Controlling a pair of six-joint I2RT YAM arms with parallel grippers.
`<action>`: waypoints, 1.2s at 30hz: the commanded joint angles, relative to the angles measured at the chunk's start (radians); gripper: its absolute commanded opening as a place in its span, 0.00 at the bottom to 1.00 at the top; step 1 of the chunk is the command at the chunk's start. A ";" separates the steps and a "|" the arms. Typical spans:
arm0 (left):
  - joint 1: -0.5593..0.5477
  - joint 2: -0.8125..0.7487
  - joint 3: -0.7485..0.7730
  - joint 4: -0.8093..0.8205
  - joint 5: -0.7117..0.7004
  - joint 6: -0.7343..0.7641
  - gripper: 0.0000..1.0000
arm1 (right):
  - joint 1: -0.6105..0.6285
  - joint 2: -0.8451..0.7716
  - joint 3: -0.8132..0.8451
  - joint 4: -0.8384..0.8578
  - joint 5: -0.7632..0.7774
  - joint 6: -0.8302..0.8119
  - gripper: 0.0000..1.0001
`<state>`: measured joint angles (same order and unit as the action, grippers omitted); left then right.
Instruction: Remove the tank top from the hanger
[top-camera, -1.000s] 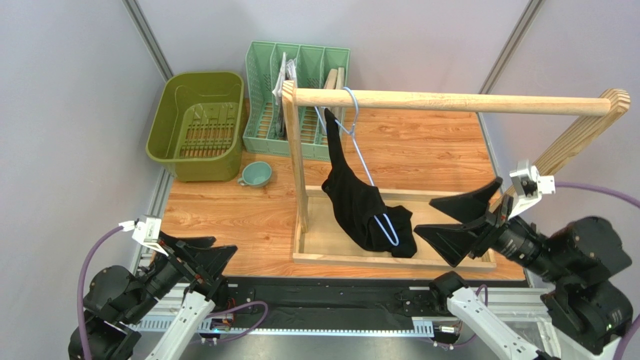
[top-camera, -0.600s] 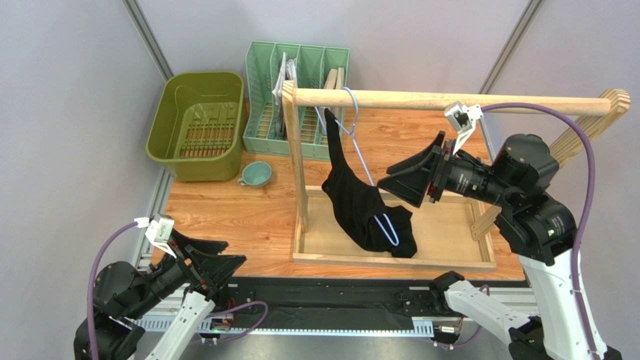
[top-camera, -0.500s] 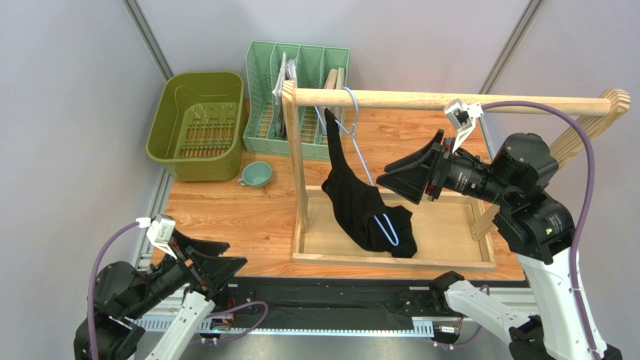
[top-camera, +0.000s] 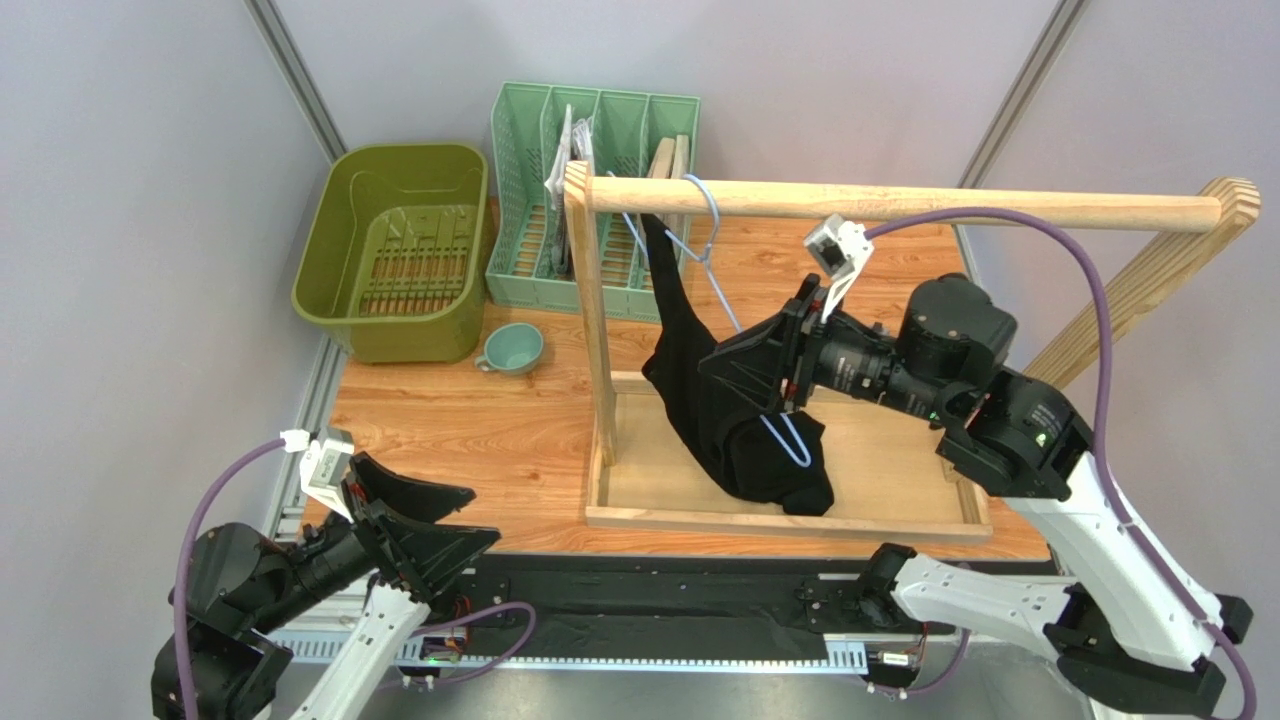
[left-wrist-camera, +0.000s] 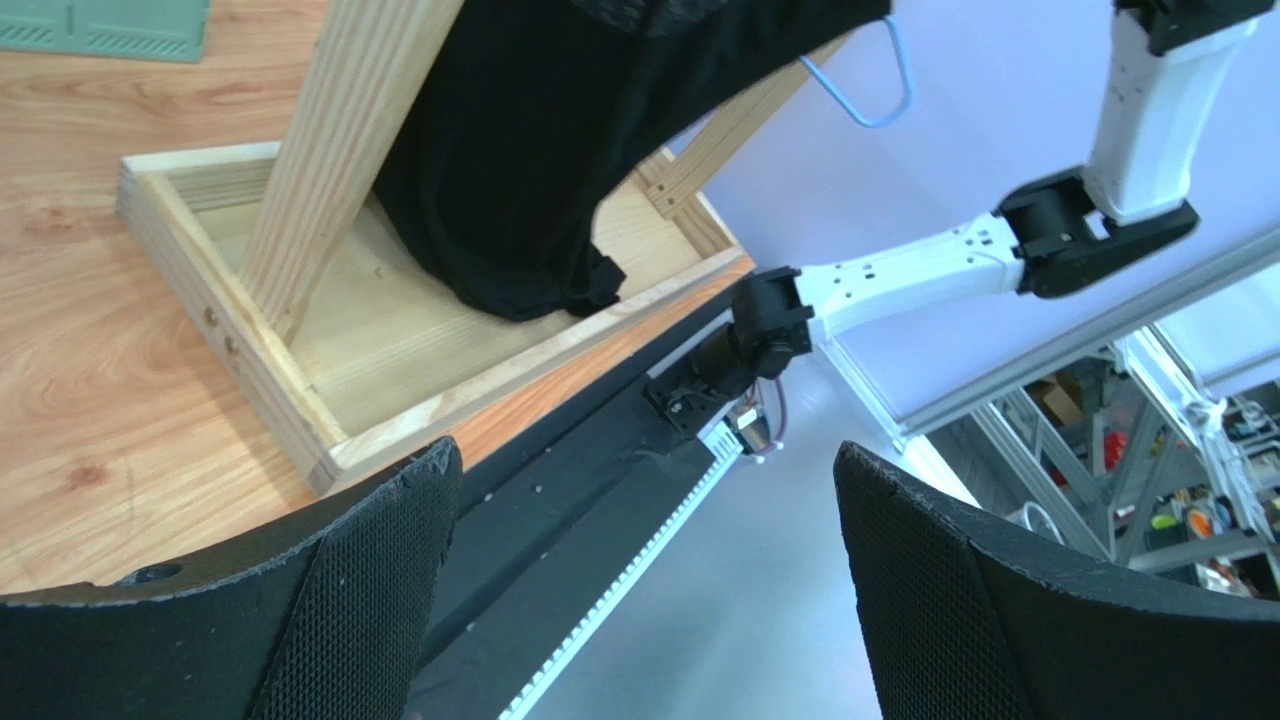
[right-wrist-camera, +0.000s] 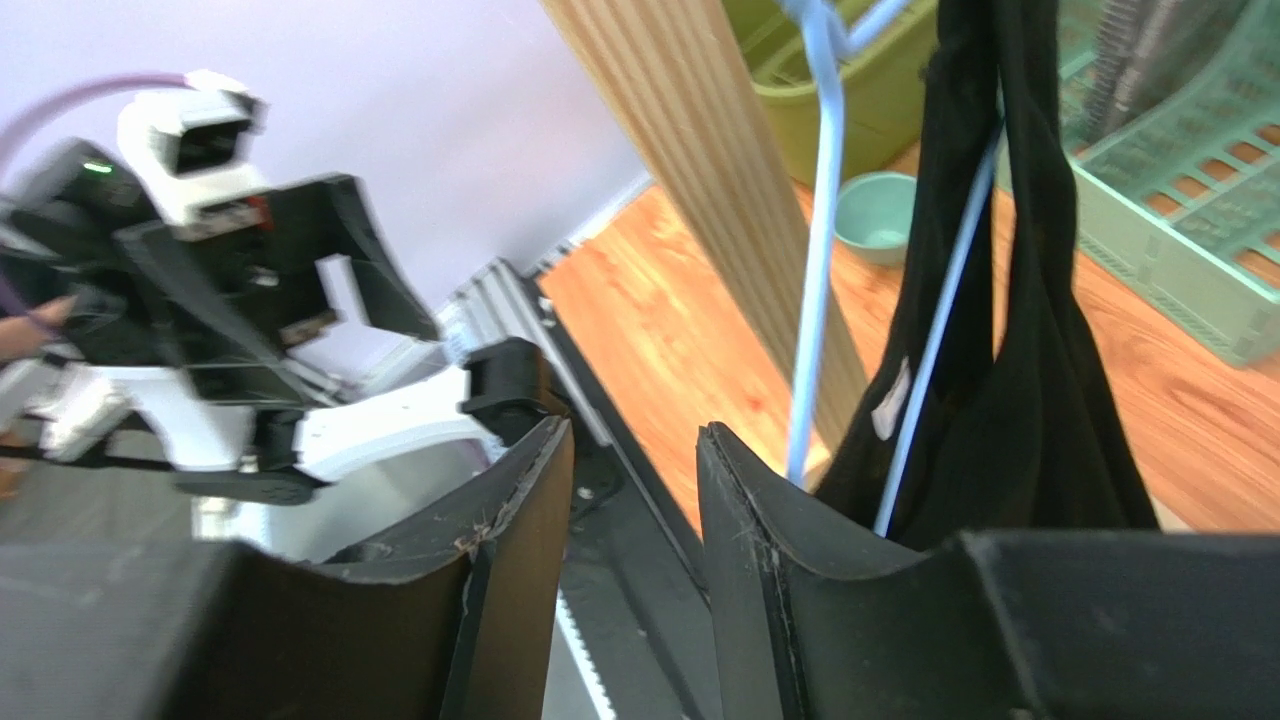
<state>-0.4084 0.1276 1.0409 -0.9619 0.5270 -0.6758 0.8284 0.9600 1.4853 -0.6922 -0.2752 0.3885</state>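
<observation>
Black fingers of the right pincer (right-wrist-camera: 631, 435) stand narrowly apart with nothing between them, just beside the black tank top (right-wrist-camera: 1022, 405). The tank top hangs bunched on a light-blue wire hanger (right-wrist-camera: 819, 270) hooked over a wooden rail (top-camera: 932, 203), its lower end sagging into a wooden tray (top-camera: 902, 450) on the bench (top-camera: 451, 413). Low at the bench's near edge, the left pincer (left-wrist-camera: 643, 458) gapes wide, well apart from the tank top.

We see the hanger (top-camera: 703, 225) hooked on the rail (top-camera: 962, 206) near its left post, with the tank top (top-camera: 699, 405) draped from it down to the tray (top-camera: 676, 515). Behind stands the rack (top-camera: 519, 225), the bin (top-camera: 323, 285) to its left and the cup (top-camera: 513, 350) in front, all on the surface (top-camera: 451, 420). The right claw (right-wrist-camera: 634, 435) sits at the tank top's right.
</observation>
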 joint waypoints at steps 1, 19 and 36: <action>0.000 0.038 0.028 0.057 0.060 -0.025 0.97 | 0.090 0.000 -0.013 0.019 0.273 -0.086 0.43; 0.000 0.129 0.048 0.202 0.177 -0.036 0.97 | 0.316 0.052 0.279 -0.277 0.639 -0.197 0.63; 0.000 0.395 0.116 0.354 0.313 -0.076 0.81 | 0.314 0.164 0.184 -0.167 0.723 -0.247 0.40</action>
<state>-0.4084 0.4847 1.0798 -0.7036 0.7895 -0.7128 1.1385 1.1557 1.6756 -0.9382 0.4065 0.1635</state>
